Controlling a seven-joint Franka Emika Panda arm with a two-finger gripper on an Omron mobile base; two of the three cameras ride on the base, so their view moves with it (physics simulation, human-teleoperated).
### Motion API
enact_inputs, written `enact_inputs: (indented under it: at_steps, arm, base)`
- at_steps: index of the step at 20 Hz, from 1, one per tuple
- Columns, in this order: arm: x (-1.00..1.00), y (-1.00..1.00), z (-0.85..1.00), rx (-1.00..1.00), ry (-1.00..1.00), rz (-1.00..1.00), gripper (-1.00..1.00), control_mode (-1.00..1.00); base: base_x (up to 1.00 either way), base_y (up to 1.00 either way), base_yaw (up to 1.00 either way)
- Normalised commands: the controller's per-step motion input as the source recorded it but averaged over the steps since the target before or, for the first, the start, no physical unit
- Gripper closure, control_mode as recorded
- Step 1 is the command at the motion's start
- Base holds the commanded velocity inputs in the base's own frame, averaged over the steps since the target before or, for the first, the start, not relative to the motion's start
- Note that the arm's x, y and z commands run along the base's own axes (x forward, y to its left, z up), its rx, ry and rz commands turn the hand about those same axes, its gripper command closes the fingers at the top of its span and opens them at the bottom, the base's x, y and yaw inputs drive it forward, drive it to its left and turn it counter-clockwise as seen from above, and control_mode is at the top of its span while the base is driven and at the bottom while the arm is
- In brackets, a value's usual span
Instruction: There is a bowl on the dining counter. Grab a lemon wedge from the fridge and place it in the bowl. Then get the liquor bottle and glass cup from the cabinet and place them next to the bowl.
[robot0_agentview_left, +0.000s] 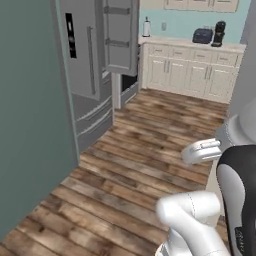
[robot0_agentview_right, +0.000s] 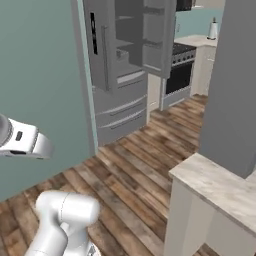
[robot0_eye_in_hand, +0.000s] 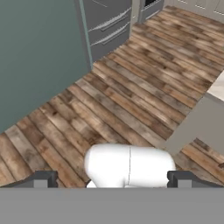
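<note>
Dark fingertips (robot0_eye_in_hand: 40, 179) are sitting spread wide and empty at the bottom of the hand view, so the gripper (robot0_eye_in_hand: 112, 180) is carrying no wedge. Beyond, at upper left of both base views, the fridge (robot0_agentview_right: 117, 75) is standing with one door (robot0_agentview_right: 159, 37) swung open. Driving closer risks clipping that door or the counter (robot0_agentview_right: 215, 185) corner at lower right.

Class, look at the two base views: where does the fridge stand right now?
The fridge stands at upper left of both base views, right door swung open, just past the teal wall, with the black oven beyond its open door.
</note>
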Motion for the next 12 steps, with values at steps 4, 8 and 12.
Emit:
enact_inputs:
  at_steps: [4, 8, 12]
  arm:
    - [0.0, 0.0, 0.0, 0.0, 0.0, 0.0, -1.0, 1.0]
    - [0.0, 0.0, 0.0, 0.0, 0.0, 0.0, -1.0, 1.0]
    - [0.0, 0.0, 0.0, 0.0, 0.0, 0.0, -1.0, 1.0]
  base:
    - [1.0, 0.09, -0.23]
    - [1.0, 0.06, -0.32]
    - [1.0, 0.2, -0.41]
